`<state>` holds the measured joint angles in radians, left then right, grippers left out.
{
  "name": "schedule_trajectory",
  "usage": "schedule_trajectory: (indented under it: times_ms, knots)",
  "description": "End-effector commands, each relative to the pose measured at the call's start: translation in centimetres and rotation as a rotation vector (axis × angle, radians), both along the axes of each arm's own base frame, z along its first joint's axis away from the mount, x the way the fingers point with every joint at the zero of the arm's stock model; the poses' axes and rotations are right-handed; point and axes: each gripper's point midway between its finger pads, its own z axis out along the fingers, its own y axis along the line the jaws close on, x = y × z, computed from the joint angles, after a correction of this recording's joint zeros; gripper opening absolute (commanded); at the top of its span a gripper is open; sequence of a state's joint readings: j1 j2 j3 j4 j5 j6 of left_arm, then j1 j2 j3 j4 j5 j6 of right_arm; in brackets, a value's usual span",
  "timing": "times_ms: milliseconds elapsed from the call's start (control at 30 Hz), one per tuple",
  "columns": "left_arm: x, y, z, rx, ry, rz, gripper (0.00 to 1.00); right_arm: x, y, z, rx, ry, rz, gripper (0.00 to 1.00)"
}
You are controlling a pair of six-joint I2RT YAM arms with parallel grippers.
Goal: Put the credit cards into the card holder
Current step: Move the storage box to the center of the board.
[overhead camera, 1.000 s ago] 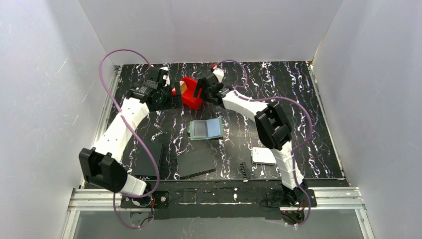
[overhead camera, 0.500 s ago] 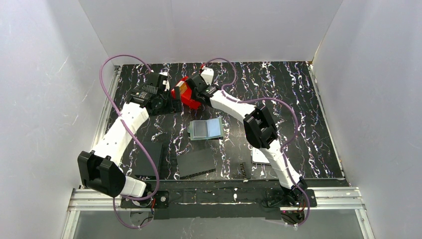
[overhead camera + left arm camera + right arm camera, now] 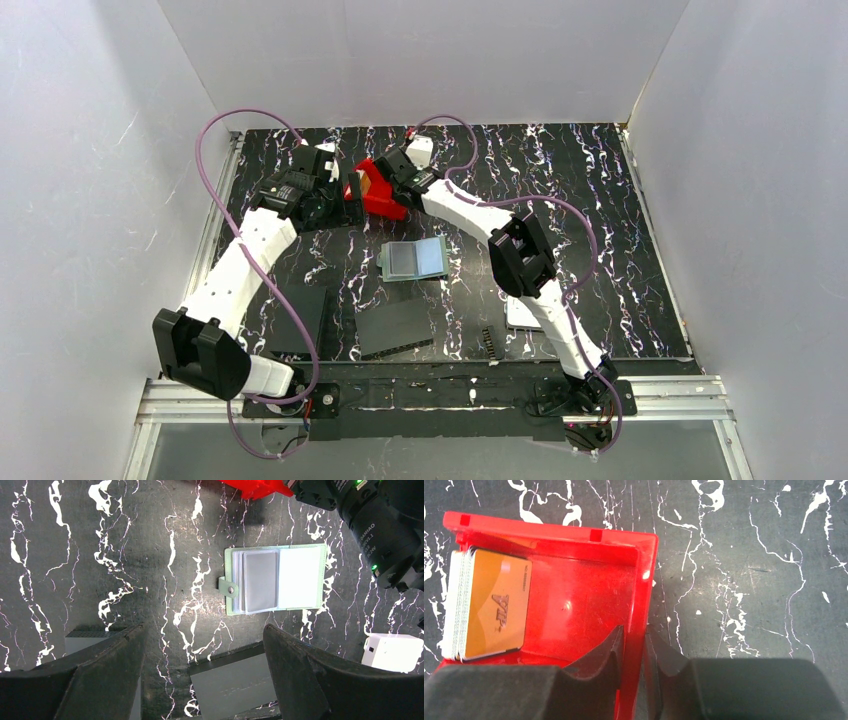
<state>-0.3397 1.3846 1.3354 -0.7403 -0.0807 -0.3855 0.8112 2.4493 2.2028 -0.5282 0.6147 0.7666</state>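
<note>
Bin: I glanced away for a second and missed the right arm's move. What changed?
The right end effector closed over one side wall of the bin. The left end effector stayed open; the card holder did not move.

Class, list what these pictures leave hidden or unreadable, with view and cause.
- Card stack, right wrist: count unclear, edges too thin.
- Bin, right wrist: near side hidden by the right gripper.
- White box, left wrist: cut off by the frame edge.
- Holder, top view: pocket contents too small to see.

Bright even light, soft shadows
</note>
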Motion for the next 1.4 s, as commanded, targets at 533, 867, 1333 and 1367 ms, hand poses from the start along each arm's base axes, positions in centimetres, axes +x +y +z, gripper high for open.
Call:
schedule_trajectory:
  times_ms: [533, 867, 1333, 1367]
  knots:
    - [4.3, -2.0, -0.1, 0.009, 0.020, -0.052, 0.84, -2.6, -7.2, 4.1, -0.036, -0.031, -0.066, 0.23]
    - [9.8, -5.0, -5.0, 0.146, 0.113, -0.120, 0.84, -3.3, -9.5, 1.8, -0.042, 0.042, 0.001, 0.23]
    - [14.5, -5.7, -9.7, 0.309, 0.141, -0.122, 0.79, -3.1, -10.3, 0.9, 0.020, 0.070, 0.007, 0.20]
    - [14.7, -5.8, -10.1, 0.314, 0.144, -0.123, 0.79, -3.1, -10.2, 0.8, 0.020, 0.072, 0.009, 0.20]
